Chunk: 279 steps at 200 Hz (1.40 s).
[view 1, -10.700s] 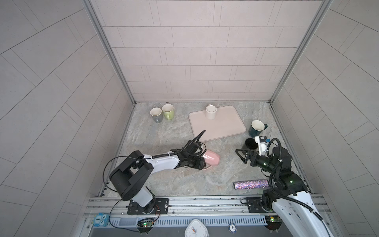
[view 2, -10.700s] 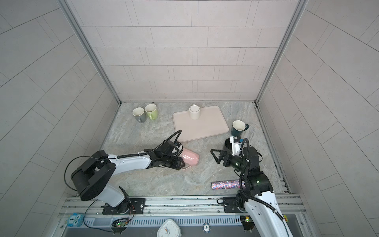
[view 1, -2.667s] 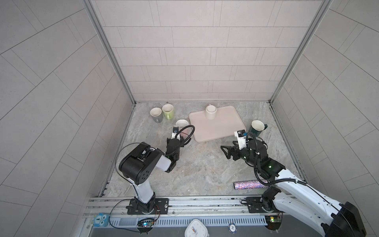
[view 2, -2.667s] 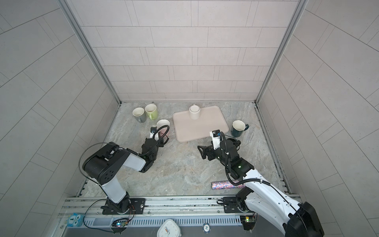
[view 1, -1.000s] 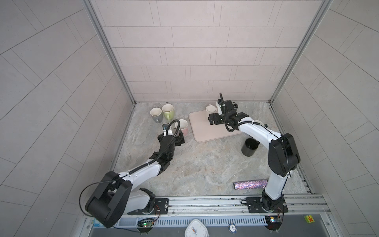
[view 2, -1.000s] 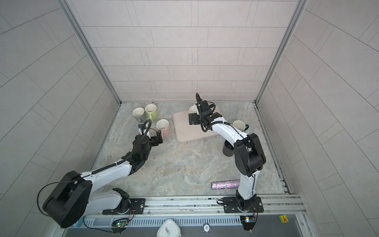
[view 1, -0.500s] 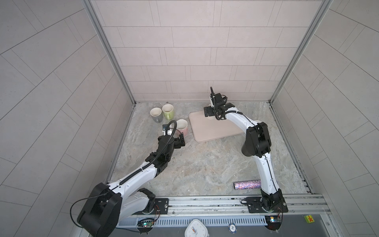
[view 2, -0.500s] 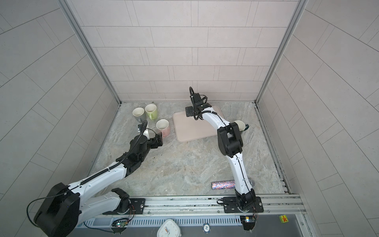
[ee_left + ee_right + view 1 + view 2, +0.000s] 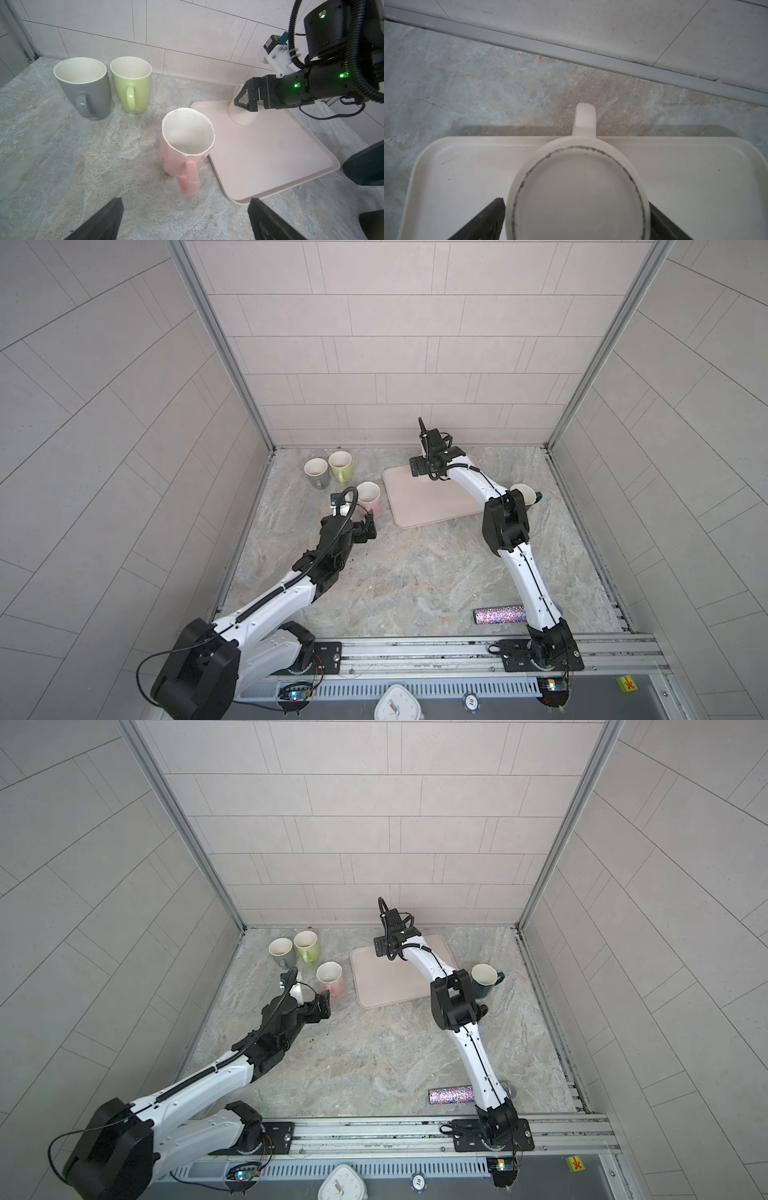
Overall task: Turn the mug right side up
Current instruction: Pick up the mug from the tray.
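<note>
A white mug (image 9: 577, 197) stands upside down at the back of the pale pink tray (image 9: 456, 166), base up and handle toward the back wall. My right gripper (image 9: 576, 209) is open and straddles it, one finger on each side of its body; the left wrist view shows the same gripper (image 9: 247, 99) down around the mug (image 9: 239, 118). In both top views the right gripper (image 9: 424, 466) (image 9: 384, 946) hides most of the mug. My left gripper (image 9: 186, 204) is open and empty, just short of an upright pink mug (image 9: 187, 145) (image 9: 368, 495).
A grey mug (image 9: 316, 470) and a green mug (image 9: 340, 464) stand upright at the back left. A teal mug (image 9: 484, 979) stands right of the tray (image 9: 432, 506). A glittery cylinder (image 9: 498, 615) lies near the front right. The back wall is close behind the tray.
My right gripper has travelled across the tray to the back and now sits over the white mug. The left gripper has drawn back a little from the pink mug.
</note>
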### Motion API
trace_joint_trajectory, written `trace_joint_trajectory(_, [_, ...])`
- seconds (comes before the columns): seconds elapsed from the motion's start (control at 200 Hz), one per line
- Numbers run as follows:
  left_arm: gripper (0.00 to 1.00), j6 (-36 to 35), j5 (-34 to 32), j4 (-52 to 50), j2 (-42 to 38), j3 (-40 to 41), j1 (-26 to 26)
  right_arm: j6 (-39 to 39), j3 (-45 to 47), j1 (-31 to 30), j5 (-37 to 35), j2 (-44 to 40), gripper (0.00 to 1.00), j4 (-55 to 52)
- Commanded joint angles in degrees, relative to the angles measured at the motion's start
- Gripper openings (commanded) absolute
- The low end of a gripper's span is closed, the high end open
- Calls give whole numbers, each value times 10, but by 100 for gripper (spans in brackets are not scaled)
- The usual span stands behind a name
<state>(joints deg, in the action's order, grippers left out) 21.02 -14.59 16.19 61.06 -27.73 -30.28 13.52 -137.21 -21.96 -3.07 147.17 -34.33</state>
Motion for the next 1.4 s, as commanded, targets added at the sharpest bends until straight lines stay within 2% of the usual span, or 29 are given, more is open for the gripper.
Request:
trace_joint_trajectory(0.0, [100,-8,-8,-2,-6,-5,-3,2,-25,6,-9,22,99,-16])
trace_joint_trajectory(0.15, [100,-9,-14,-3,-7,-2,-5,5,-31,9,-17,31,99,-10])
trace_joint_trajectory(0.51, [100,-13,-22,0,-3,1,-5,3,-22,12,-5,38,81,8])
trace_joint_trajectory(0.696, [100,-13,-22,5,-1,5,-5,-15,19,11,32,16,77,14])
trace_joint_trajectory(0.866, [100,-11,-16,7,-3,5,-4,-26,138,5,59,-58,74,40])
trace_joint_trajectory(1.056, [100,4,-3,-6,-12,0,-5,-36,333,-3,94,-190,74,109])
trace_joint_trajectory(1.201, [100,17,13,-31,-22,-13,-6,-106,505,-12,174,-301,73,190])
trace_joint_trajectory(1.291, [100,25,28,-47,-34,-15,-9,-154,569,-20,203,-350,73,188])
trace_joint_trajectory(1.391, [100,33,47,-70,-50,-13,-12,-162,614,-26,215,-389,72,183])
